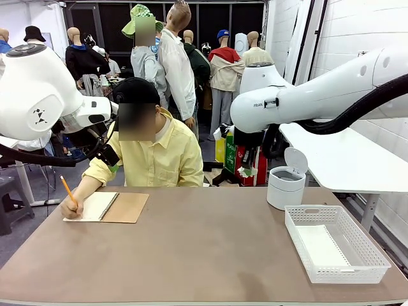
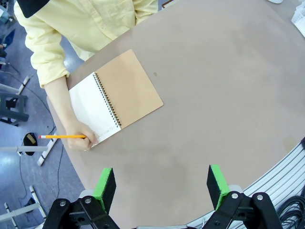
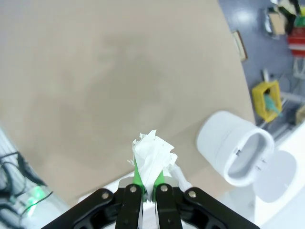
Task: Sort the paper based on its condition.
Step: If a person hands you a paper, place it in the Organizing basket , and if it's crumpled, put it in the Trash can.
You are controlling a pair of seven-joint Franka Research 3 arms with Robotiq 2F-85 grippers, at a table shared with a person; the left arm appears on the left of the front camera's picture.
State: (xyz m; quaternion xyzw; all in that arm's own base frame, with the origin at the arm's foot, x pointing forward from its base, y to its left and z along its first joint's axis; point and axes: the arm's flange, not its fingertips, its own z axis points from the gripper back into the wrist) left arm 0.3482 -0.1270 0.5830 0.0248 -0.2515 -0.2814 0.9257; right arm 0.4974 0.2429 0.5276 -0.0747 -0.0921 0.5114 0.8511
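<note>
Your right fingers (image 3: 132,200) are clamped on a crumpled paper wad (image 3: 152,153), held above the tabletop (image 3: 95,71) near the open bin (image 3: 233,148). It is likely light, soft and tear-prone; grip its bulk, not loose edges. Left fingers (image 2: 105,183) stand apart, empty, above the tabletop.

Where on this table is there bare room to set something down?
On the brown table, the middle and near-left are bare, from the brown-covered spiral notebook across to the white mesh plastic basket. Crowded: the far-left corner, where the person's hand writes, and the right side, with basket and white round open-lidded bin.
</note>
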